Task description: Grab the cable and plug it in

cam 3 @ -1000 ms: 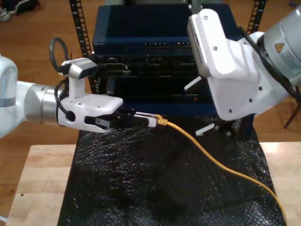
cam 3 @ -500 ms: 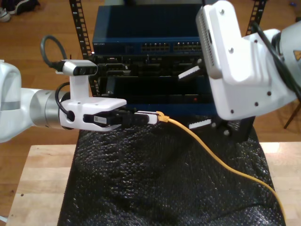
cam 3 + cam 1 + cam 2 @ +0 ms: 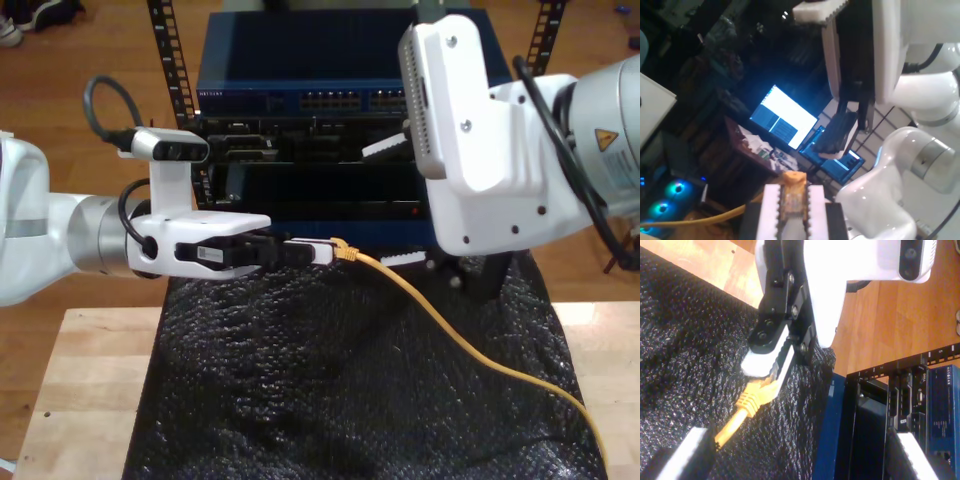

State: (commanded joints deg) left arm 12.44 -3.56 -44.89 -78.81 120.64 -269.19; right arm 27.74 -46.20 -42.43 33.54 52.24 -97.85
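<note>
My first gripper [image 3: 318, 252] reaches in from the exterior view's left, its white pads pinching the cable [image 3: 470, 350] just behind the plug [image 3: 793, 179]; the plug tip sticks out past the pads. From there the yellow cord slopes down over the black mat [image 3: 300, 400] toward the mat's near corner at the exterior view's right. My second gripper [image 3: 398, 203] hangs before the blue rack [image 3: 300, 75] beyond the mat's far edge, its toothed fingers [image 3: 382, 148] spread wide with nothing between them. The mat lies on a wooden table [image 3: 85, 380].
</note>
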